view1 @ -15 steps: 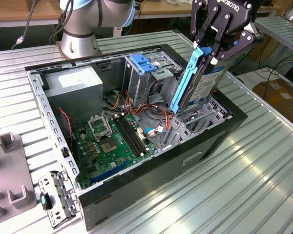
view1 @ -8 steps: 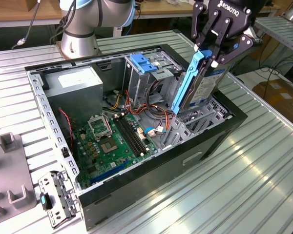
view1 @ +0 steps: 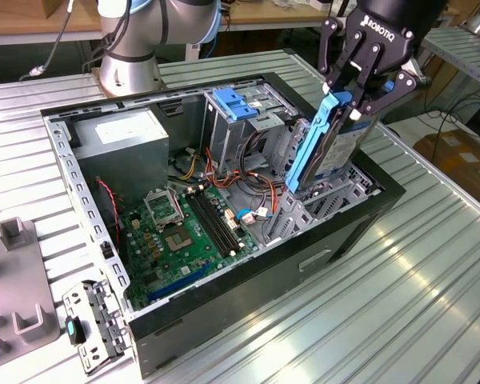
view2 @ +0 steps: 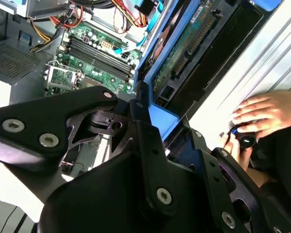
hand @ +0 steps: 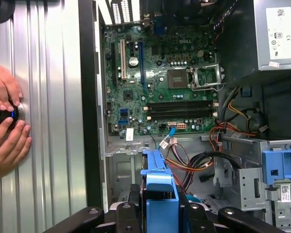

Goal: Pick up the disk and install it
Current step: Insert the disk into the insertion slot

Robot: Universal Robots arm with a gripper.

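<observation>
Arm's upper reach is cut off at the edge of the exterior view; its silver base [view1: 128,64] stands on the table behind the case.

The gripper [view1: 354,100] has its jaws clamped on the upper end of the disk [view1: 342,156], so that end sits hidden under the black fingers [view1: 368,72]. Disk hangs on edge, tilted, with its blue rail [view1: 312,144] towards the open case. It is over the grey drive cage [view1: 304,216] at the case's end on the exterior view's right. Lower end is down at the cage mouth; cannot tell whether it touches metal there.

Computer case [view1: 224,328] lies open on the ribbed metal table [view1: 400,304]. Inside it:
- green motherboard [view1: 184,232]
- grey power supply box [view1: 132,132] with a white sticker
- blue slotted bracket [view1: 236,104] on top of a 2nd grey cage
- loose red, orange and black cables [view1: 224,180] between them

Second wrist view adds the disk's underside: green circuit board [view2: 184,48] and a dark connector strip. First wrist view adds the rail's end between the fingers.

Both wrist views add a person's 2 hands [hand: 7,145] on the table just beside the case, closed round a small dark knob [hand: 5,112] with a blue light. The rest of the person is cut off.

On the exterior view's left: grey moulded blocks [view1: 16,280], partly out of frame, and a loose perforated metal panel [view1: 96,320] at the case's corner
</observation>
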